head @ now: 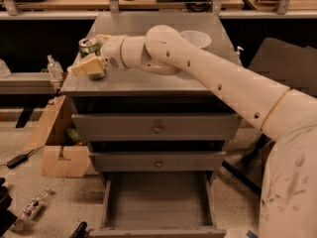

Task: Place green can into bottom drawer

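Gripper state: cannot tell whether it is clamped on the can or only sits around it.
Gripper position: the gripper (88, 54) is at the left end of the cabinet top, level with the can and around it.
Can: the green can (89, 44) stands upright near the left edge of the cabinet top (143, 82), its silver lid showing above the gripper and its lower body partly hidden behind it.
Arm: the white arm (213, 78) reaches in from the right foreground and crosses the whole cabinet top to get there.
Bowl: a white bowl (195, 37) sits toward the back right of the top, well apart from the can and behind the arm.
Upper drawers: the top drawer (158, 128) and middle drawer (158, 161), each with a knob, are closed.
Bottom drawer: the bottom drawer (156, 202) is pulled out toward the camera, nothing visible inside it.
Floor: a cardboard box (64, 160) lies left of the cabinet.
Step in hand: by my reading, this is the pick-up; the can has not left the cabinet top.
Next move: a firm hold needs making sure of, then a lift straight up, a carry out past the cabinet front, and a long descent into the open drawer.
Care needed: the can must stay upright and pass the two closed fronts without a knock.
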You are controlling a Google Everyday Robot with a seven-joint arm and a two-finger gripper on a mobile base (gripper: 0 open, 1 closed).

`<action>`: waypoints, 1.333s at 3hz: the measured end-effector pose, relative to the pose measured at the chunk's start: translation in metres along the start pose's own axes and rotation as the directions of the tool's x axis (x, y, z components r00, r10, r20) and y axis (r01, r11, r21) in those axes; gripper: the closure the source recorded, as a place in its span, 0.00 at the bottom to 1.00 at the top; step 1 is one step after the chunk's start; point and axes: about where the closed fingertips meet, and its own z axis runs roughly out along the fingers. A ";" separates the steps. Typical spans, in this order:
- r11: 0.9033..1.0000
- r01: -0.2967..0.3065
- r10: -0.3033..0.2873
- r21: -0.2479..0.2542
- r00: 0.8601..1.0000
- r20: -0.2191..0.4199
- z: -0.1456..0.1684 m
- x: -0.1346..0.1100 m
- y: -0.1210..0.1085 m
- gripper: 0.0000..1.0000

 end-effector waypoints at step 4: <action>1.000 0.001 -0.001 -0.022 1.000 0.027 0.020 -0.007 0.006 1.00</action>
